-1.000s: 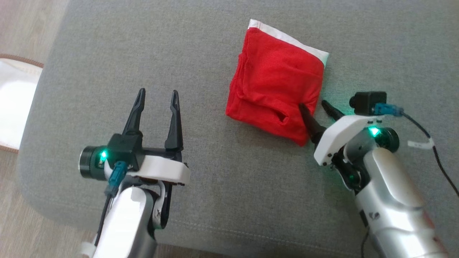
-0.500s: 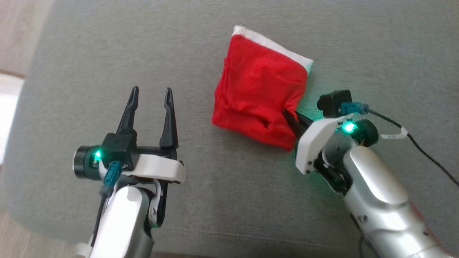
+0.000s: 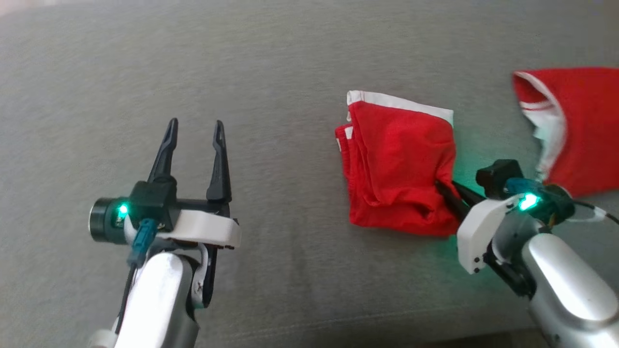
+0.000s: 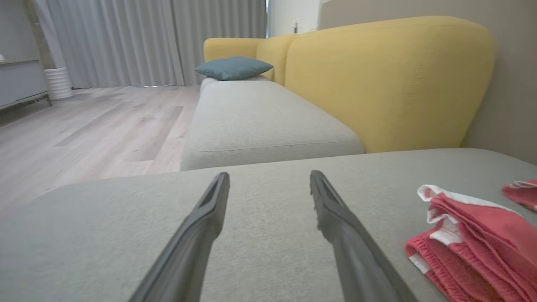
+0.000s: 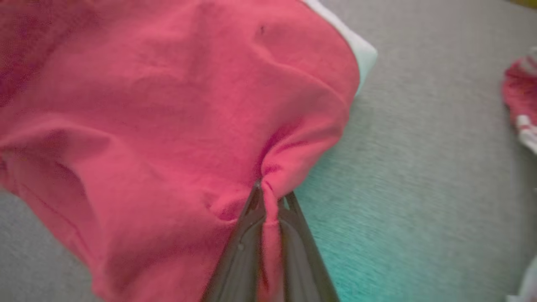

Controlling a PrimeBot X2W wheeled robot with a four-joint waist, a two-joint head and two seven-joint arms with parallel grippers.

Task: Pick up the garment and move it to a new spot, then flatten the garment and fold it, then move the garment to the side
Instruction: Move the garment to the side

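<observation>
Pinching folded red garment (image 3: 396, 164) edge — right gripper (image 3: 444, 187) clamped tight; left gripper (image 3: 193, 131) spread wide, empty.

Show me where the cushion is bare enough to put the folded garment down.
Bare: the cushion between the left gripper and the folded garment, and the far strip beyond both. Crowded: the right side, where the right gripper pinches the garment beside a second red garment.

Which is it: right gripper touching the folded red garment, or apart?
Touching. The right wrist view shows the right gripper pinching a fold of the red garment between its fingers.
</observation>
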